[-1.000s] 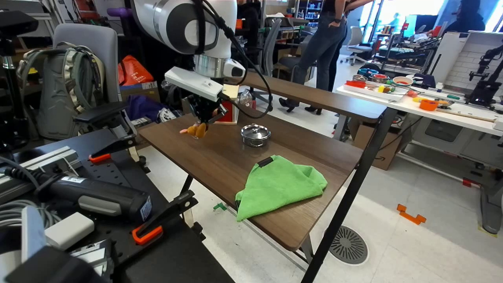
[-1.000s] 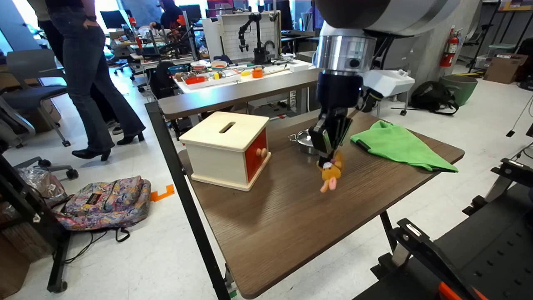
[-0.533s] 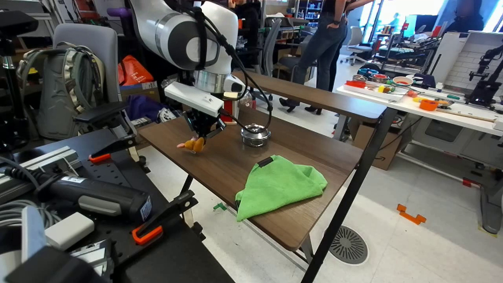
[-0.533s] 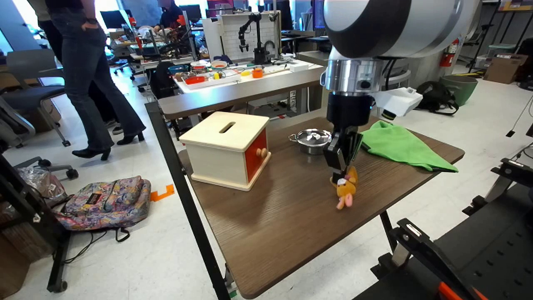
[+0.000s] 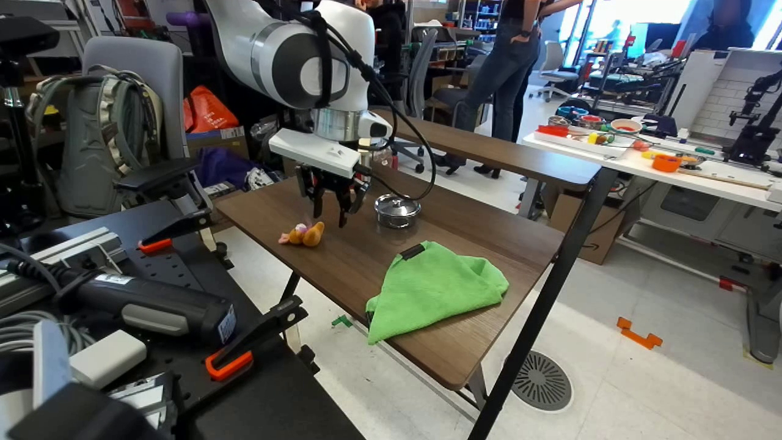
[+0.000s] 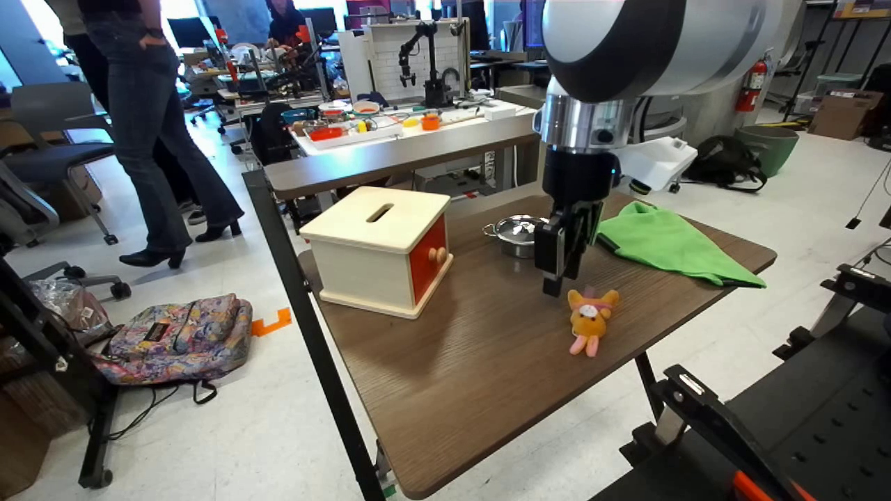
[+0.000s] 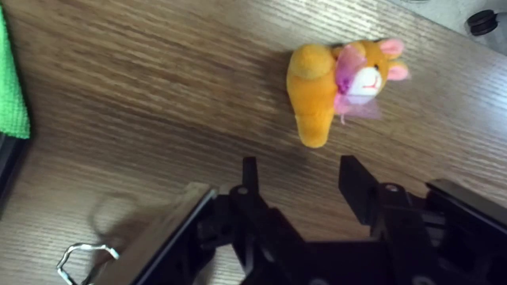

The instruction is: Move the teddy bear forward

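Brown table [image 6: 445, 390] under one teddy bear [image 6: 589, 322], one empty tool [image 7: 299, 172], two fingers [image 7: 355, 188] well apart

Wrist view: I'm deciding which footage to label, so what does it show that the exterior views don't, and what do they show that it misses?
Only the wrist view makes out the pink mouth line on the teddy bear. Only the exterior views show the robot arm and a standing person in jeans. All share the teddy bear on the brown table, the gripper holding nothing, and the green cloth, of which the wrist view catches just a part.
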`<state>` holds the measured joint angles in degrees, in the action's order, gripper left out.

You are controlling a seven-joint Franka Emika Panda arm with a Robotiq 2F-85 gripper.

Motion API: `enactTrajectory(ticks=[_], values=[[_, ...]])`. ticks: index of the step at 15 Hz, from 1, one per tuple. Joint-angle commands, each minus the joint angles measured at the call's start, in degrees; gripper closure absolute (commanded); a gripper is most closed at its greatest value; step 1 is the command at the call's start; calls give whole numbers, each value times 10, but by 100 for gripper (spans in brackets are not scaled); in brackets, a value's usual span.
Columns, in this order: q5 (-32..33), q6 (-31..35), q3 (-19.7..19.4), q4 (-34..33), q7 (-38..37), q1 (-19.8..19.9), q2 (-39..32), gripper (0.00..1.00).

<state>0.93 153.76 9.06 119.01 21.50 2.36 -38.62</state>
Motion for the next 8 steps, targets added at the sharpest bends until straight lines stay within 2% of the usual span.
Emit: enactTrajectory(ticks=[1, 2, 3, 5, 8], values=[[0, 1, 3, -8, -22, 1, 20, 12], [-11, 1, 17, -4, -15, 12, 32, 4], [-19, 21, 29, 7, -6, 22, 49, 1], [-29, 37, 42, 12, -4, 30, 68, 0], [-15, 16, 29, -9, -10, 16, 57, 0]])
